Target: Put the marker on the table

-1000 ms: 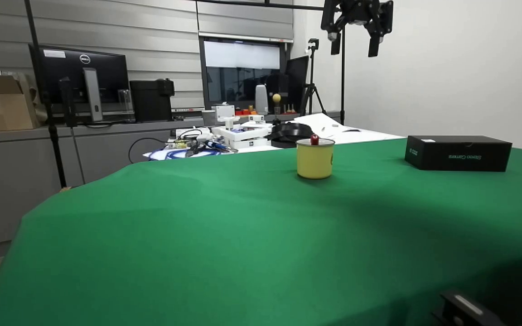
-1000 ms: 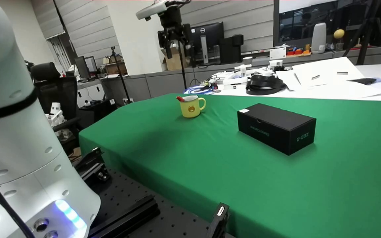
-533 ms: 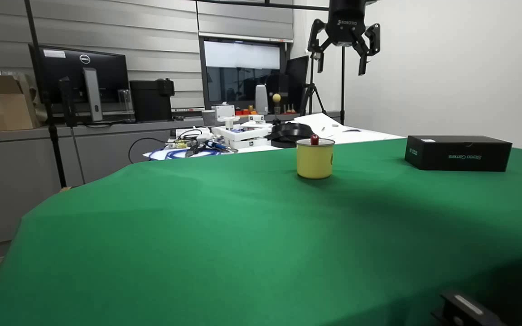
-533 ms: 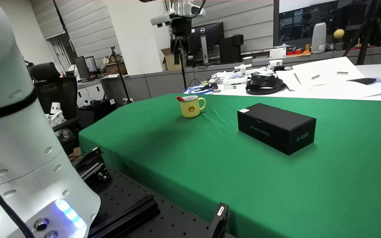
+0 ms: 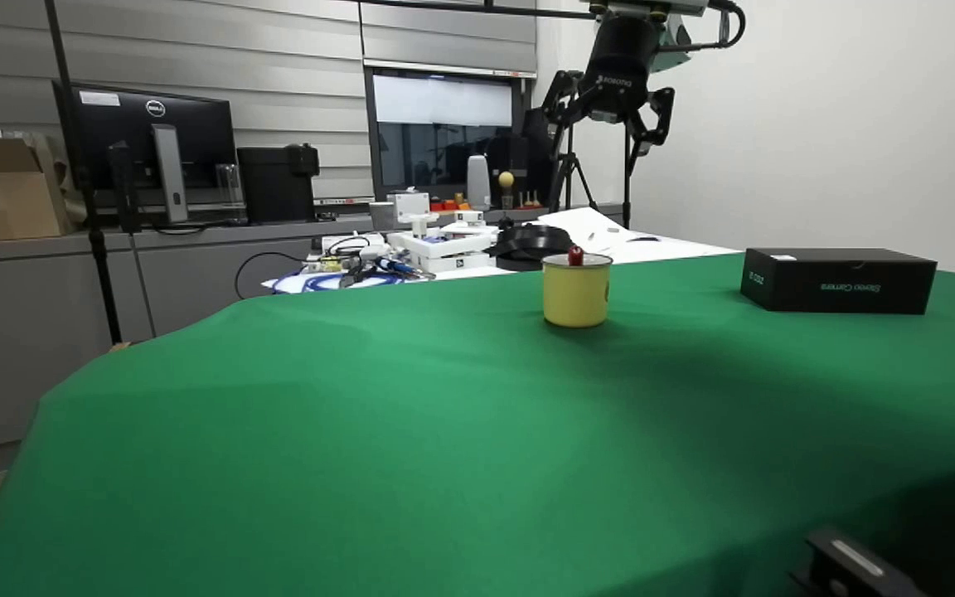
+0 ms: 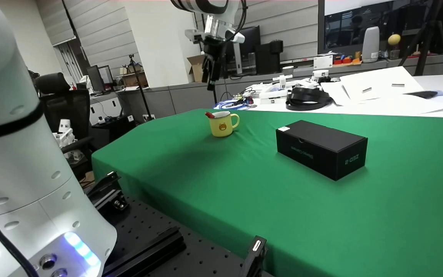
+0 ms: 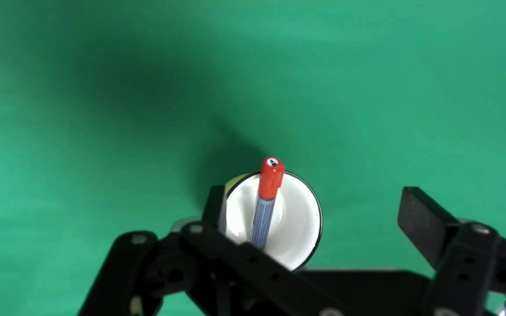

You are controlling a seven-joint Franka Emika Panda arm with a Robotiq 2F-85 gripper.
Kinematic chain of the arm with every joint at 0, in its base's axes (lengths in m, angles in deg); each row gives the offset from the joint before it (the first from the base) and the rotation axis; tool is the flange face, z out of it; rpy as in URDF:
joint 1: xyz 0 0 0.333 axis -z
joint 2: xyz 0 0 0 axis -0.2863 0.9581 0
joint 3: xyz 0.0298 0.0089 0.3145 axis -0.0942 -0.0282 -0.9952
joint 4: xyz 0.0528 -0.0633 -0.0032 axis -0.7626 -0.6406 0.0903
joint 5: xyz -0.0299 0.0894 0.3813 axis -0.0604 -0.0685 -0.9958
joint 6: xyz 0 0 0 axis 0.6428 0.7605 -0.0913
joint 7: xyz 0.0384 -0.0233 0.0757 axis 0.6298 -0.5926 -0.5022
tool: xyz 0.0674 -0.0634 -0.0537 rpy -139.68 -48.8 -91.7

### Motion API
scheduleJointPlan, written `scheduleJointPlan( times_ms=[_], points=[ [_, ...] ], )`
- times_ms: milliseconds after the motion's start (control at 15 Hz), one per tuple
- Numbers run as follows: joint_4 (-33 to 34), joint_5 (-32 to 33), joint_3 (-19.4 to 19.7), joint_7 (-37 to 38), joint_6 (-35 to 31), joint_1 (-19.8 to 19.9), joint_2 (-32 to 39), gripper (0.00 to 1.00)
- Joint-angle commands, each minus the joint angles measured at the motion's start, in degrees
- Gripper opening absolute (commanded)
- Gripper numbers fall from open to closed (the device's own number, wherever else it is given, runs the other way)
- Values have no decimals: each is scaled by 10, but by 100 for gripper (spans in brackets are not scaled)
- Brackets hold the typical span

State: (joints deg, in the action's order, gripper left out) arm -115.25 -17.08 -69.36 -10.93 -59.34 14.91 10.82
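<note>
The marker has a red cap and a grey-blue body. It leans inside the yellow cup, cap up past the rim. In both exterior views only its red end shows. The cup stands upright on the green table. My gripper is open and empty, high above the cup, and tilted in an exterior view. In the wrist view, the marker lies between the fingers, close to the left one, and the gripper hides its lower end.
A black box sits on the green table, to the right of the cup in both exterior views. Behind is a white table with papers and clutter. A black clamp stands at the table's edge.
My gripper has come lower and nearer the cup, moving left in an exterior view, and it has tilted. It stays open. The cup, marker and box have not moved.
</note>
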Motion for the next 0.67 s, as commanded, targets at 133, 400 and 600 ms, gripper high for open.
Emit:
scheduleJointPlan(
  times_ms=[133, 400, 600],
  points=[
    [6, -133, 7, 29, -7, 19, 37, 100],
    [-11, -191, 19, 65, -16, 13, 55, 100],
    [-27, -211, 25, 83, -26, 9, 61, 100]
  ],
)
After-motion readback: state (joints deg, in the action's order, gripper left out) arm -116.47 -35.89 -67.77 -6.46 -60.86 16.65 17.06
